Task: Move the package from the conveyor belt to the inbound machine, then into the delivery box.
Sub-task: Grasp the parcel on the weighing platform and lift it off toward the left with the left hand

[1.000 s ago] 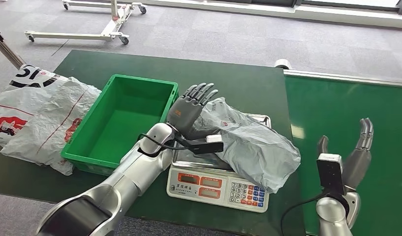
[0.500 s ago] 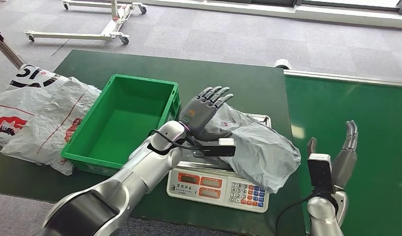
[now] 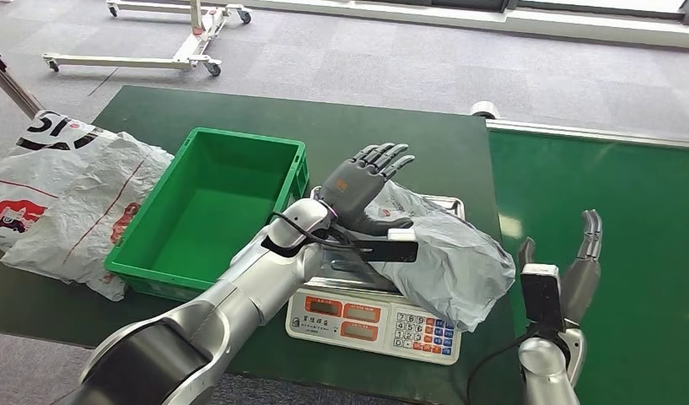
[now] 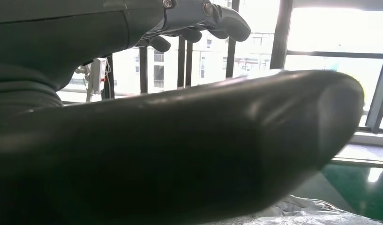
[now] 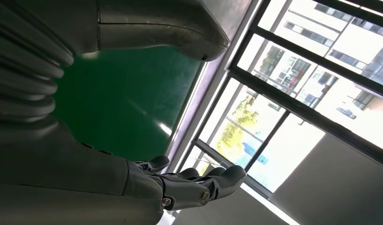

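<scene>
The left hand, fingers spread and empty, had shifted rightward over the crumpled grey plastic package on the centre-frame scale, suggesting transfer was imminent; right hand likewise open.

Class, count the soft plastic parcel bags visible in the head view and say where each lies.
3: a grey package on the scale, and two white bags left of the green bin.
</scene>
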Controlling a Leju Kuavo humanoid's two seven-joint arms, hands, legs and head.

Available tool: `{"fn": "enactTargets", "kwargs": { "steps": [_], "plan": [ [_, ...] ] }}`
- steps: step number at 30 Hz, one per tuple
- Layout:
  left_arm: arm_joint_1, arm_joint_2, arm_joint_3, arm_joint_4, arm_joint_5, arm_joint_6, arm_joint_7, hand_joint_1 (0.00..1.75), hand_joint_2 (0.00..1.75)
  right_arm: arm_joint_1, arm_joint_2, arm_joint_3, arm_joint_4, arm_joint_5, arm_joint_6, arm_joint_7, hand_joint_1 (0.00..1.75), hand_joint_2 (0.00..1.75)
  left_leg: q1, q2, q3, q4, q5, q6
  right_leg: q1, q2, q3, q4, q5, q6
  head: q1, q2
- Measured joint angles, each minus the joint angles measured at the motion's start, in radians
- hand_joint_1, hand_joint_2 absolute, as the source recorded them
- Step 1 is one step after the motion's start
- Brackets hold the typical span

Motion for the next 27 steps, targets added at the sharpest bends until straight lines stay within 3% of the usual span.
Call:
{"fn": "enactTargets", "kwargs": {
  "steps": [8,16,27],
  "plan": [
    [-0.002,-0.002,0.0,0.004,0.0,-0.004,0.004,0.0,0.0,-0.002,0.003,0.0,0.003,0.0,0.001,0.0,0.0,1.75,0.0,0.0,0.0,0.0,0.0,0.0,0.0,0.0,0.0,0.0,0.0,0.0,0.0,0.0],
    [-0.018,-0.002,-0.008,0.076,-0.009,-0.074,0.066,0.0,0.0,-0.011,0.018,0.0,0.009,0.041,0.03,0.016,0.0,1.75,0.0,0.0,0.0,0.0,0.0,0.0,0.0,0.0,0.0,0.0,0.0,0.0,0.0,0.0],
    [0.04,0.008,-0.064,0.165,-0.087,-0.103,0.103,0.0,0.0,-0.056,0.052,0.024,0.091,0.061,0.08,0.014,0.0,1.75,0.0,0.0,-0.001,0.0,0.0,0.0,0.0,0.0,0.0,0.0,0.0,0.0,0.0,0.0]
  ]
}}
